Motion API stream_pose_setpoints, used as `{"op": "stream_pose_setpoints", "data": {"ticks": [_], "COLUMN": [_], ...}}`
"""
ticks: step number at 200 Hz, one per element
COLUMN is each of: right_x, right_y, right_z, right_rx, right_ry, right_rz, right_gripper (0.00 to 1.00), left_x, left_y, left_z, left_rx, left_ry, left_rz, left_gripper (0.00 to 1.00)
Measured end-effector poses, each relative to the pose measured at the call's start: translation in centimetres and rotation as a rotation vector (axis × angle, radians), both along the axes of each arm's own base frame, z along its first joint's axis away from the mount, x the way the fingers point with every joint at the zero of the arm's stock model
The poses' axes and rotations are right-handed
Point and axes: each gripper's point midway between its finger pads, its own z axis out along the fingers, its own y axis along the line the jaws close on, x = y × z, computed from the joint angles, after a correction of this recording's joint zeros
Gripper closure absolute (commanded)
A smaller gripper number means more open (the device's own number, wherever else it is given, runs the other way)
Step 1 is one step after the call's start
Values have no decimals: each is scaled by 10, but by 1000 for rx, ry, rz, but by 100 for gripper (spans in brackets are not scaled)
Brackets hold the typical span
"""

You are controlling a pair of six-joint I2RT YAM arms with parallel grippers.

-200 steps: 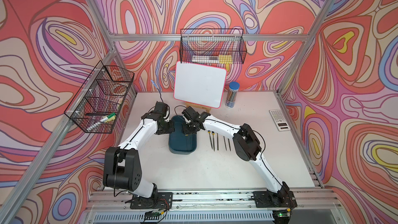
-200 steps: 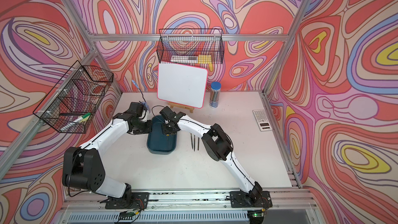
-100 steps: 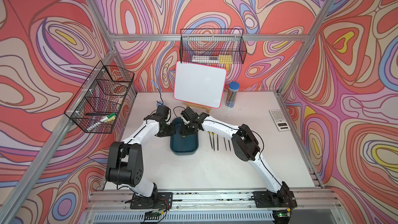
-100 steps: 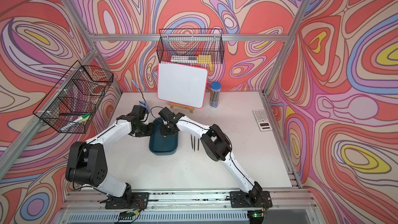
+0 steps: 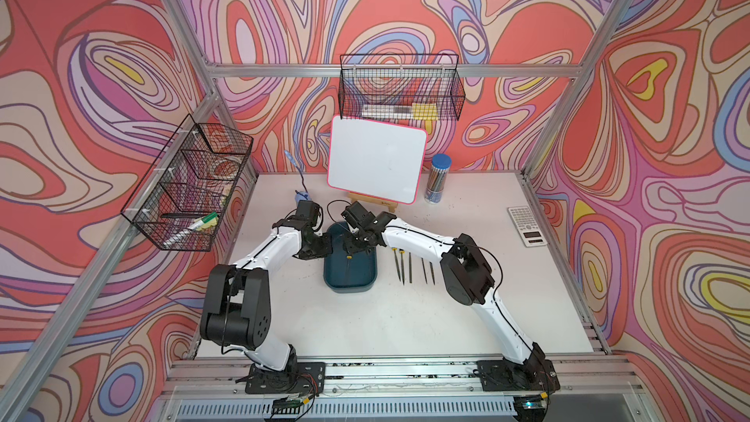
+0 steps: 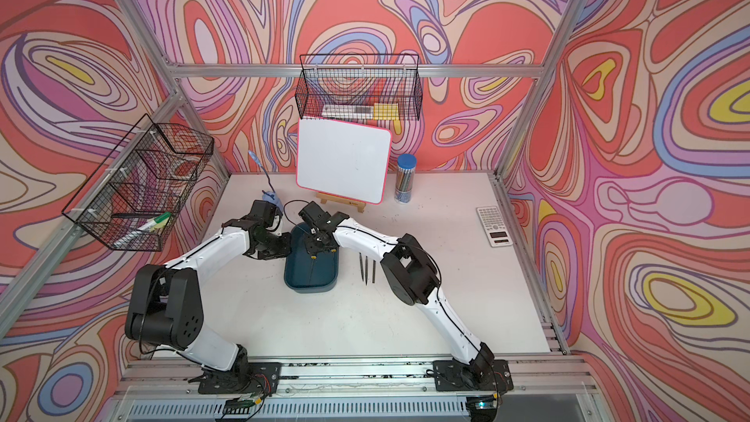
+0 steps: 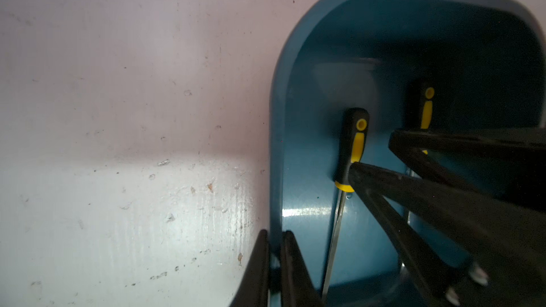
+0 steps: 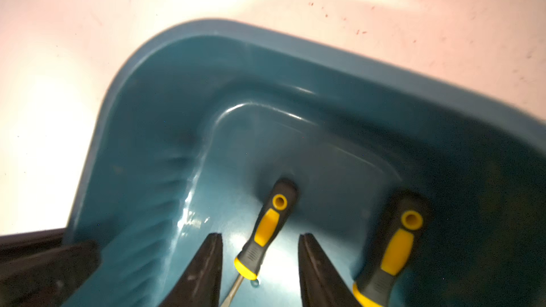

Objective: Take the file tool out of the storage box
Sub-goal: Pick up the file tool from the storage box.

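Bracing arm: left gripper [image 7: 276, 240] is pinching the left wall of the storage box [image 5: 361, 274], one finger outside and one inside. The jaws are closed right down on the plastic and are pinning the tub in place.
Reaching arm: right gripper [image 8: 260, 236] is hanging inside the far half of the box with its jaws partly apart. They are straddling a black-and-yellow handle. Neither finger is touching it in the right wrist view, so nothing is being held.
File tool [image 8: 270, 220]: is lying flat on the box floor, handle toward the far wall and shaft toward the near wall.
Second file [image 8: 396, 246]: is lying just beside it, on the right-wall side.
Step (judged): the grasp is being lined up and is not yet made.
Next move (judged): is calling for a small drop, a squeeze on the handle, then a lift clear of the low wall. The outer finger is sitting near the second file and risks catching it. The slim handle is looking liable to roll.
Tabletop [image 5: 406, 326]: white and scuffed, lying bare toward the near edge. The box is sitting a little left of centre.
Loose files [image 5: 410, 267]: several are lying in a row just right of the box, parallel to it.
Right edge: calculator [image 5: 526, 226] is lying flat.
Far edge: whiteboard [image 5: 377, 160] is leaning on a wooden easel [image 5: 371, 201]. Pencil jar [image 5: 437, 180] is standing just beside it.
Room: wire baskets are hanging on the left wall [image 5: 190, 184] and the back wall [image 5: 399, 91]. Swirl-patterned panels in an aluminium frame are enclosing the cell.
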Motion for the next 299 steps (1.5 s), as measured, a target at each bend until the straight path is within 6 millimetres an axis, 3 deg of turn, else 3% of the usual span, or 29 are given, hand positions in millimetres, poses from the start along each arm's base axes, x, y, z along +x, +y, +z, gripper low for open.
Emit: {"op": "stream_pose_setpoints", "data": {"ticks": [110,146,189,229,269,282,299], "right_x": [-1,-1,-2,0,-5,-4,0], "right_y": [2,6,3,12,18,18,15], "right_z": [-20,-23,-25,-25,-14,1,34], "right_rx": [-30,-39,-63,-9,96,132,195], "right_ry": [42,35,40,39,34,7,-46], "right_rz": [2,11,-3,-16,-28,-30,-40], "right_gripper": [61,69,88,91,92,92,92], "left_x": [0,1,1,0,1,2,3], "left_y": [0,0,0,-1,0,0,1], "left_z": [0,-1,-1,-1,0,0,0], "left_rx": [-1,-1,-2,-3,1,2,8], "left_ry": [0,-4,-4,-4,-5,-5,-5], "left_rz": [0,0,-1,-1,-3,-4,-5], "left_gripper": [100,100,100,100,100,100,100]}}
